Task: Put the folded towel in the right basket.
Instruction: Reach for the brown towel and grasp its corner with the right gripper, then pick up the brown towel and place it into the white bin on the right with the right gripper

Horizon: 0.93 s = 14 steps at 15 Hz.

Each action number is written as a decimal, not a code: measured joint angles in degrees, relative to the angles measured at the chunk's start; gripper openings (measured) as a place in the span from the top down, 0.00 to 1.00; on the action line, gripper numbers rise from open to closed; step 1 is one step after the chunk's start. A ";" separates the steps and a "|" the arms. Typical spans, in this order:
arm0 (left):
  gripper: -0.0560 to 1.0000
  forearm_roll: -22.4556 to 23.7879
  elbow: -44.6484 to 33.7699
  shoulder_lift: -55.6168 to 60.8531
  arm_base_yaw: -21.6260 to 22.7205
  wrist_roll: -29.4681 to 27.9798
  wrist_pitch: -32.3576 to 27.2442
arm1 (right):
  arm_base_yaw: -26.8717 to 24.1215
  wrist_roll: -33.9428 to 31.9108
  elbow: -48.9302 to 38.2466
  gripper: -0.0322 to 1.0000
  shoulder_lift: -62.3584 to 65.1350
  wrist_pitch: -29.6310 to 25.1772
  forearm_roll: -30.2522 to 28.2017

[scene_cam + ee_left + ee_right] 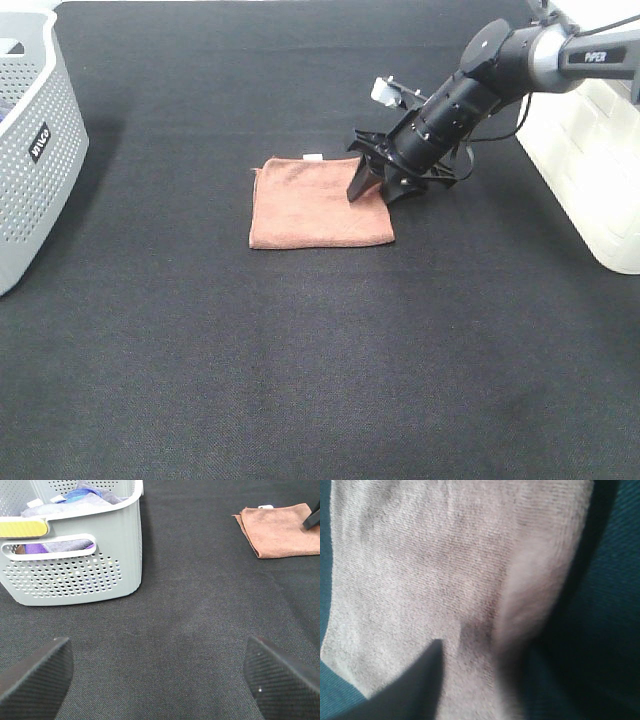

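The folded towel lies flat on the black mat near the middle, reddish-brown, with its small white tag on the far edge. My right gripper is down at the towel's right edge, jaws apart. One finger rests on the cloth and the other is just off the edge. In the right wrist view the towel fills the frame and its edge bulges up between the fingers. The right basket is the white bin at the far right. My left gripper is open and empty over bare mat.
A grey perforated basket with a black label stands at the left edge; the left wrist view shows it holding clothes. The towel also shows far off in the left wrist view. Black mat covers the table.
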State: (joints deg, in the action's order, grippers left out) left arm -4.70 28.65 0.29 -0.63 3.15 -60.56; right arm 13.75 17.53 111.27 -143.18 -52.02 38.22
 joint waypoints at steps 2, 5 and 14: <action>0.12 0.00 0.00 0.00 0.00 0.00 0.00 | 0.29 0.00 0.00 0.83 -0.52 0.11 1.15; 0.12 0.00 0.00 0.00 0.00 0.00 0.00 | 0.29 0.00 0.00 0.95 -0.40 0.06 1.43; 0.12 0.00 0.00 0.00 0.00 0.00 0.00 | 0.74 -0.06 0.00 0.95 14.67 -4.70 -4.35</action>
State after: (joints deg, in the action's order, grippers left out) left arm -4.70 28.65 0.29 -0.63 3.15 -60.56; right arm 14.50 17.48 111.27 -128.51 -56.72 33.86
